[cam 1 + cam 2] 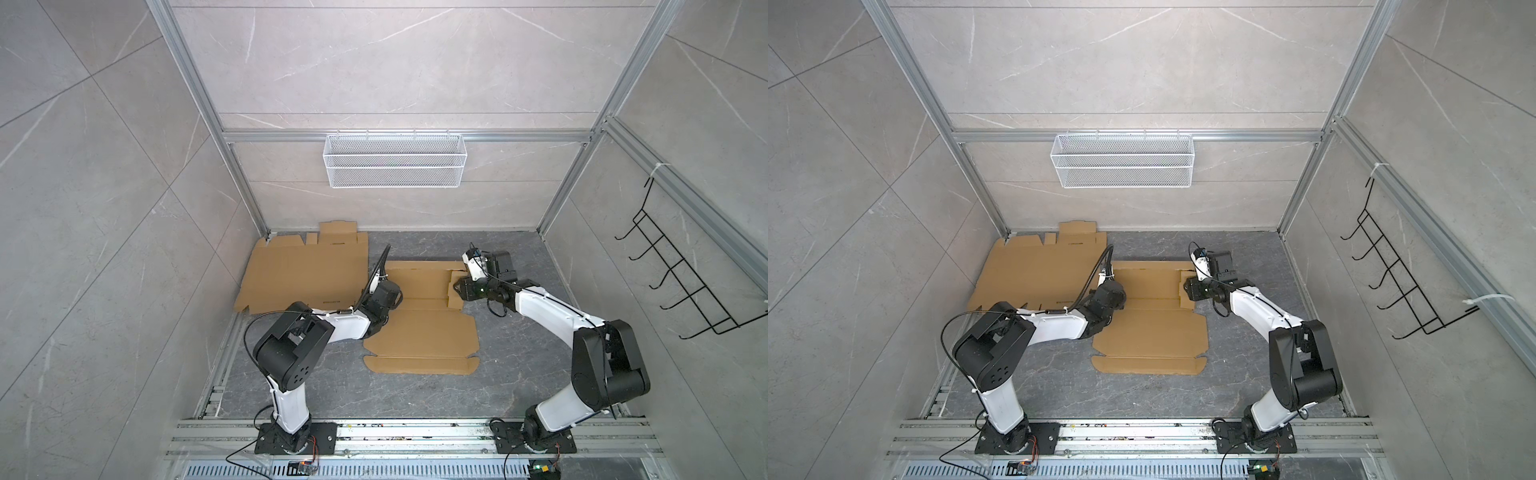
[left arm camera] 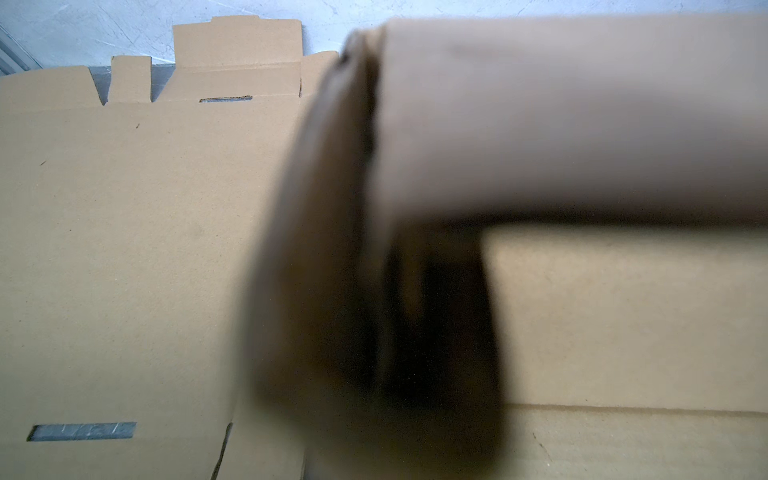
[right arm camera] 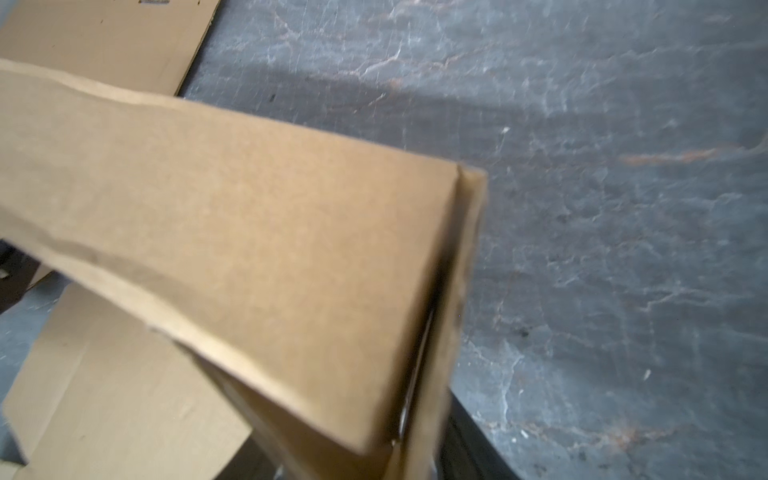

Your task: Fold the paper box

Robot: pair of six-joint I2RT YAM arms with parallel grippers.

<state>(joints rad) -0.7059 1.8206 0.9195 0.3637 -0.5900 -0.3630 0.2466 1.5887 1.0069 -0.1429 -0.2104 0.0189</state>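
Box (image 1: pixel 419 328), part-folded: lies at the centre of the table (image 1: pixel 519 365), rear flap (image 3: pixel 257 232) raised, one arm at each end of the flap.
Left gripper (image 1: pixel 387 277): fingers clenched tight at the flap's left end; the wrist view is too blurred to say whether card lies between them. Right gripper (image 1: pixel 454 286): at the flap's right end; card hides the fingers, so I cannot tell whether they are grasping or released. Risks: uneven lift from the two ends could twist the flap or crease it off its score line. A weak pinch could let it spring back flat. Dragging could slide the box onto the spare blank (image 1: pixel 307 274) just beside it.
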